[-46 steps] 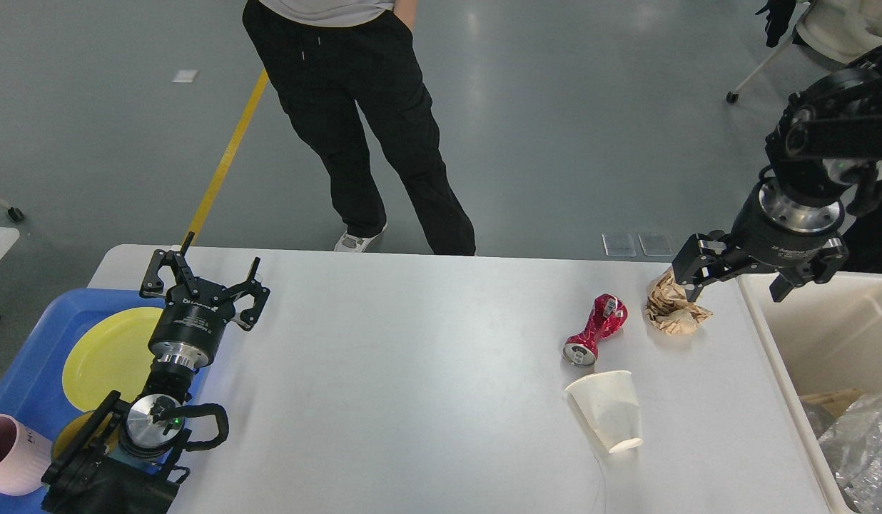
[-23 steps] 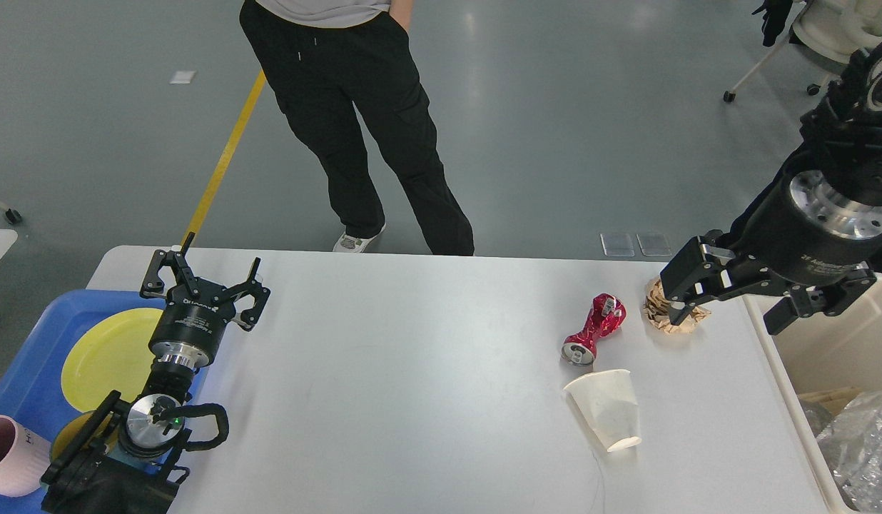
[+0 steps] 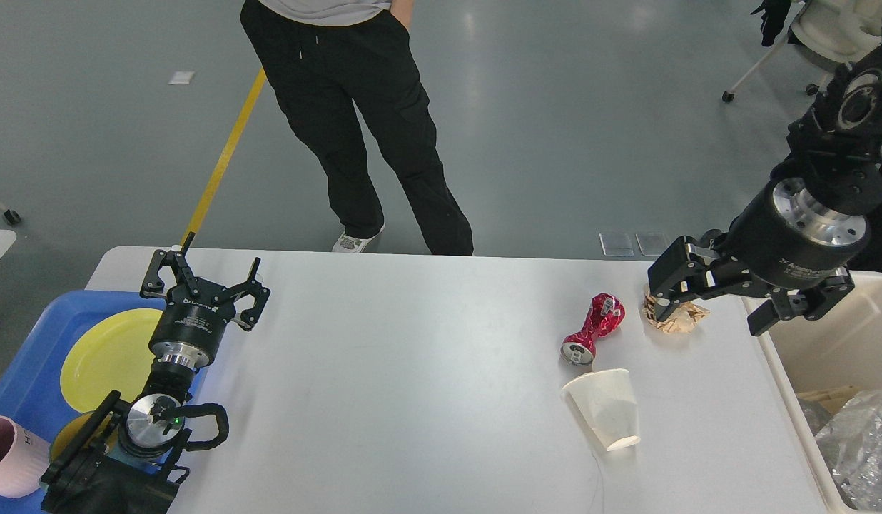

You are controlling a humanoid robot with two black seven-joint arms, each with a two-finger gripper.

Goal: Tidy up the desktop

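Observation:
The white desktop fills the lower view. On its right part lie a crushed red can, a white paper cup tipped on its side, and a crumpled ball of brown paper. My right gripper hangs open well above the table's far right corner. Its left finger covers the top of the paper ball and its other finger is over the bin's edge. My left gripper stands open and empty over the table's left edge.
A blue tray at the left holds a yellow plate and a pink mug. A cream bin at the right holds a clear plastic bag. A person stands at the far edge.
My right gripper has risen a little and shifted, staying open. The left arm has not moved.

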